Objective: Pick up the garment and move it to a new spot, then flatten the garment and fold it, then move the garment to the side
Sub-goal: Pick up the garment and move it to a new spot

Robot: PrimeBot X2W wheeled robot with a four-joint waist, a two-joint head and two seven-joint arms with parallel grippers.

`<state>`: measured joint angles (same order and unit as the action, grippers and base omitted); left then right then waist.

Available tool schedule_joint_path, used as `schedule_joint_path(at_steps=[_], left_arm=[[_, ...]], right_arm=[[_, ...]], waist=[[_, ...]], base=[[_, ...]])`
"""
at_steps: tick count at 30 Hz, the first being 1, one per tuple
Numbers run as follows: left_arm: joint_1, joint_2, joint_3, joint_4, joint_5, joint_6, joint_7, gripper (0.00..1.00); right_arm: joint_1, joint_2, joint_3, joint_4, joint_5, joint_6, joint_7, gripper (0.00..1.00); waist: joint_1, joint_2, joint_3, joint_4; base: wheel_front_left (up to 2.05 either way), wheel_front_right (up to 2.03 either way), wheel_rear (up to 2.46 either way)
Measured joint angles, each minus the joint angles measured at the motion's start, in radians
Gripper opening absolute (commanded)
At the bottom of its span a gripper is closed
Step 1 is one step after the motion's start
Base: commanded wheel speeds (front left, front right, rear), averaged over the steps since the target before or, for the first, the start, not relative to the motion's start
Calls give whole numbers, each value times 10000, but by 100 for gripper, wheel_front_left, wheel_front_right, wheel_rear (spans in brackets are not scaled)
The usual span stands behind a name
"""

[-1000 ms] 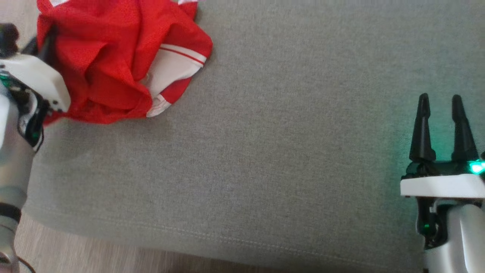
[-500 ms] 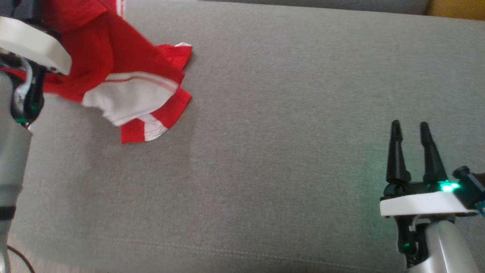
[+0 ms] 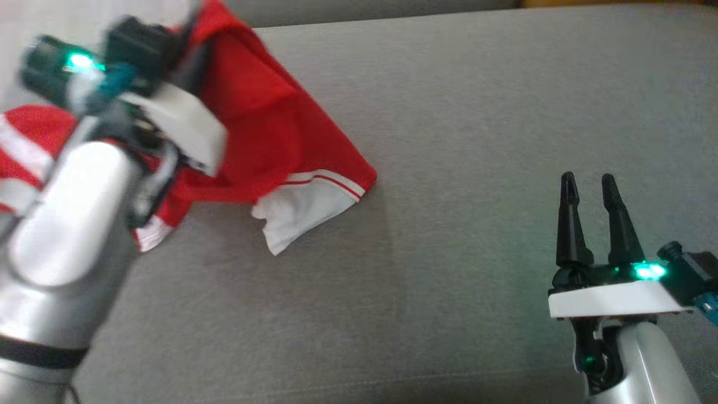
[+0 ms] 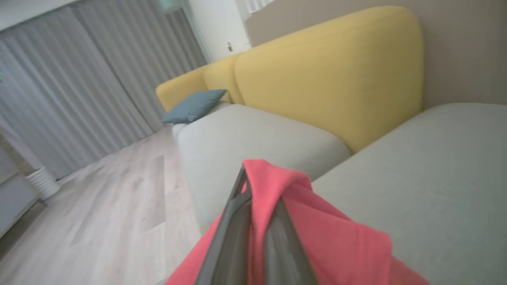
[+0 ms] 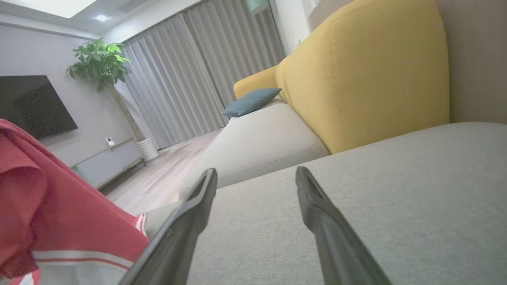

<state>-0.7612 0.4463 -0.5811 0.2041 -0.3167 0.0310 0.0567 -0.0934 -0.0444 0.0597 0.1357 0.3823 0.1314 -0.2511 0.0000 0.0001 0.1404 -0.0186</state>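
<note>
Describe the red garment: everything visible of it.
The garment is soft red cloth with white panels edged by thin red stripes, like a sports shirt. It is bunched, not flat. The left hand is shut on a fold at its top and holds it raised, so cloth drapes over the fingers and hangs in folds. Its lower white corner seems to reach the grey seat on the seat's left part. Whether it rests there is unclear.
</note>
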Motion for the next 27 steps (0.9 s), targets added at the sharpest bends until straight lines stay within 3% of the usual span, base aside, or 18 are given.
schedule_joint_path(at_steps=[8, 14, 15, 21, 27], left_arm=[[-232, -1678, -1246, 1269, 153, -337, 203, 0], [-1130, -2903, -1565, 2832, 161, -560, -541, 0], [-1413, -3340, -1563, 3258, 163, -483, -1112, 100], [-1727, -3887, -1643, 4213, 128, -481, -1891, 100], [-1699, -3937, -1580, 4982, -297, -466, -2545, 100]], right_arm=[[-488, 0, 366, -203, 443, 0, 0, 100], [-728, -4, 765, -263, 861, 0, -12, 100], [-764, -6, 872, -261, 924, 0, -13, 100], [-785, -6, 780, -261, 928, 0, -13, 100], [-777, -4, 378, -247, 692, 0, -13, 100]], waist=[[0, 0, 366, -1413], [0, 0, 719, -2499], [0, 0, 816, -2801], [0, 0, 929, -3098], [0, 0, 743, -2346]], base=[[0, 0, 0], [0, 0, 0], [0, 0, 0], [0, 0, 0], [0, 0, 0]])
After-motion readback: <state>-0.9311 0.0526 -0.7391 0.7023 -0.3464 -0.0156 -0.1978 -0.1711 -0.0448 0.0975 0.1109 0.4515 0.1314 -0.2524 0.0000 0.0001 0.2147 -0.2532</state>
